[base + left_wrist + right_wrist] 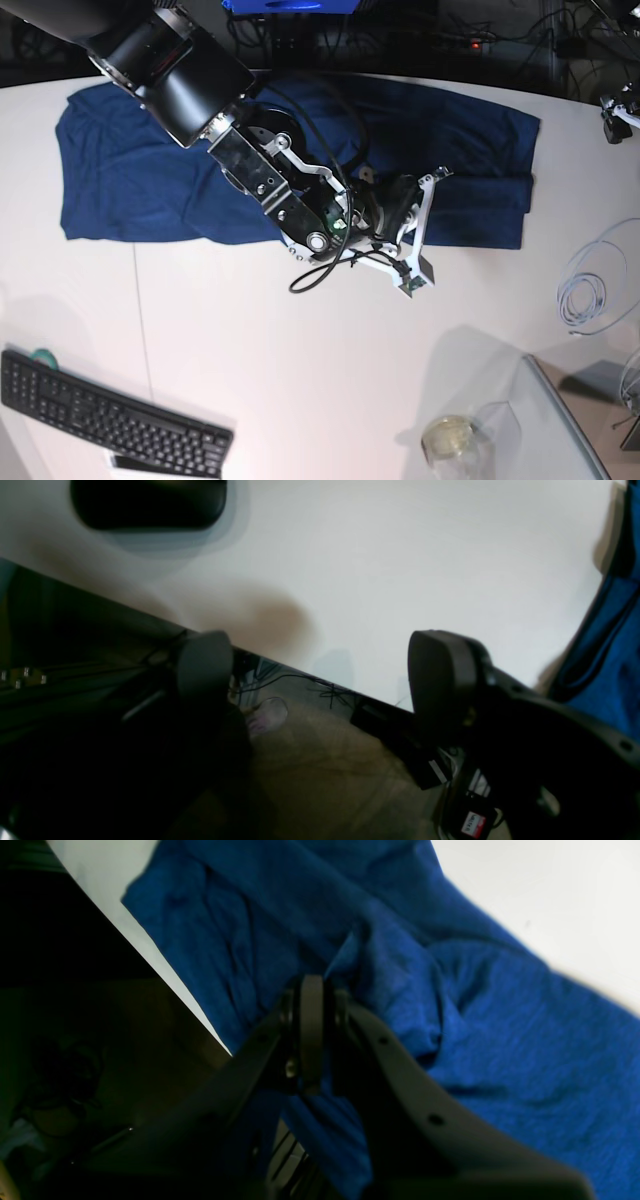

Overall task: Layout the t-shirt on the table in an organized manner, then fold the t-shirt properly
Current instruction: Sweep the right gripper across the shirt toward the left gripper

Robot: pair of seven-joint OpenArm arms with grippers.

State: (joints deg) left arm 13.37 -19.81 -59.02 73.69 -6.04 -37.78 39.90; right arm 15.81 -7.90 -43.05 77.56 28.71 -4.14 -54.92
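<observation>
The dark blue t-shirt (150,170) lies spread in a wide band along the far side of the white table (300,350). My right gripper (312,985) is shut on a raised fold of the t-shirt (500,1040) near the table (550,890) edge. In the base view the right gripper (395,210) sits over the shirt's near hem, right of centre. My left gripper (322,675) stands open and holds nothing, hovering over the table (400,555) edge. A strip of the t-shirt (610,655) shows to its right.
A black keyboard (110,415) lies at the front left. A grey glass-edged stand (560,420) with a glass jar (450,437) beside it sits at the front right. A coiled white cable (595,290) lies right. A blurred black object (150,502) rests on the table beyond the left gripper.
</observation>
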